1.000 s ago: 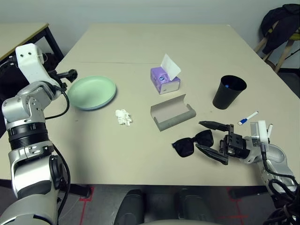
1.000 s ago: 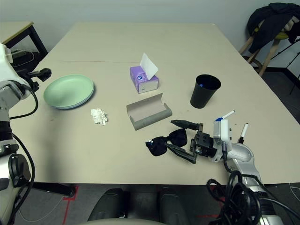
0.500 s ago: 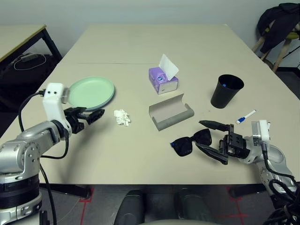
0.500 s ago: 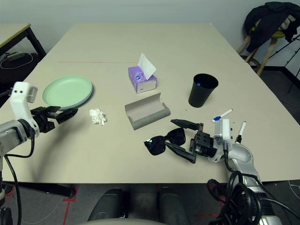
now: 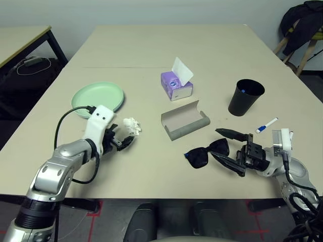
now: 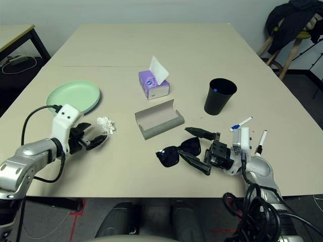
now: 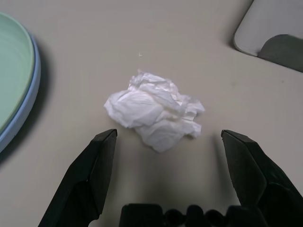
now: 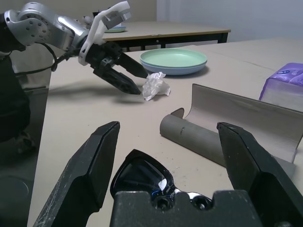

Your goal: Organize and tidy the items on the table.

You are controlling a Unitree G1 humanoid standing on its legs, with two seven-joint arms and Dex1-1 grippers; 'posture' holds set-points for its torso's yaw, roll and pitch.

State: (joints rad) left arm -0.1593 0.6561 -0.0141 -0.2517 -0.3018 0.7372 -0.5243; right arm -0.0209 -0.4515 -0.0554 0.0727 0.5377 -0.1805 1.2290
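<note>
Left hand [image 7: 163, 177] spread wide just short of the tissue wad [image 7: 155, 109]; right hand [image 5: 231, 153] released, straddling the sunglasses [image 5: 208, 153] on the bench [image 5: 151, 55].

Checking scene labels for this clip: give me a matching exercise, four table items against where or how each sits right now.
Items:
1. white tissue wad
2. black sunglasses
3. grey glasses case
4. black cup

States:
A. lying open, empty
B. upright, with something blue inside
C. just ahead of the open left gripper, not yet gripped
D. on the table in front of the open right gripper

Pairs: 1-C, 2-D, 3-A, 4-B
</note>
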